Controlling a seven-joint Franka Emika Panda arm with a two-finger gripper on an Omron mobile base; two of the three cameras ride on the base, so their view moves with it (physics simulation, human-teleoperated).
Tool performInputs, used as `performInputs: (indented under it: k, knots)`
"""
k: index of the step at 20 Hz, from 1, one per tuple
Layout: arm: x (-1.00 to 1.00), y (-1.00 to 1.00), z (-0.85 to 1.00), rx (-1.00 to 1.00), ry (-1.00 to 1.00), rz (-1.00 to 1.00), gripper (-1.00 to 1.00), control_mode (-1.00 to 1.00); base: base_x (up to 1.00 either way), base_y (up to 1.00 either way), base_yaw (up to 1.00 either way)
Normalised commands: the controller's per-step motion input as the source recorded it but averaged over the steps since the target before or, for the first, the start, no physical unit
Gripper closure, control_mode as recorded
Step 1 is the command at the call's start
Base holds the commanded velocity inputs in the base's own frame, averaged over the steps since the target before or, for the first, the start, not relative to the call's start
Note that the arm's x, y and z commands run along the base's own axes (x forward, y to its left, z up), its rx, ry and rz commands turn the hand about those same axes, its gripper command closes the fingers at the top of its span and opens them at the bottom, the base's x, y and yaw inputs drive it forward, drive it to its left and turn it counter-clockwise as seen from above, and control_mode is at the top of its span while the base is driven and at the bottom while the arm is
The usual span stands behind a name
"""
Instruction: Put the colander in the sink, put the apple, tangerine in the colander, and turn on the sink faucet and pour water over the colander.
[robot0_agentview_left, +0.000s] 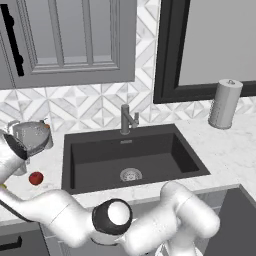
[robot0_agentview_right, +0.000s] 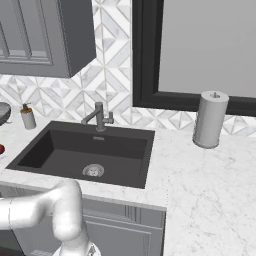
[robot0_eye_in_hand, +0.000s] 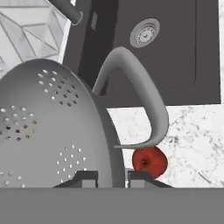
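My gripper (robot0_eye_in_hand: 111, 177) pinches the colander (robot0_eye_in_hand: 48, 127) rim, the sink (robot0_agentview_left: 100, 155) empty, apple (robot0_eye_in_hand: 149, 162) on the counter, everything else left.

One colander (robot0_eye_in_hand: 52, 127), clamped at its rim in the one gripper (robot0_eye_in_hand: 112, 176). One apple (robot0_eye_in_hand: 150, 162), on the counter just beyond the fingertips. One sink (robot0_agentview_left: 135, 155) with one drain (robot0_agentview_left: 130, 174), farther out from the hand. One sink faucet (robot0_agentview_left: 128, 119) behind that basin. One soap dispenser (robot0_agentview_right: 27, 117) and one paper towel roll (robot0_agentview_left: 225, 104), the roll farthest from the gripper.
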Motion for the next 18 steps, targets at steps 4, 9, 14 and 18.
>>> performInputs:
  k: [4, 9, 14, 18]
  knots:
    - [-0.82, -1.0, -0.05, 0.44, -0.14, -0.21, 1.0, -1.0, 0.0, 0.0, 0.0]
    - [-0.65, -1.0, 0.0, 0.34, -0.1, -0.3, 1.0, -1.0, 0.0, 0.0, 0.0]
    - [-0.48, -0.97, 0.0, 0.23, 0.09, -0.47, 1.0, -1.0, 0.0, 0.0, 0.0]
    - [-0.36, -0.81, 0.04, 0.03, 0.3, -0.2, 1.0, -1.0, 0.0, 0.0, 0.0]
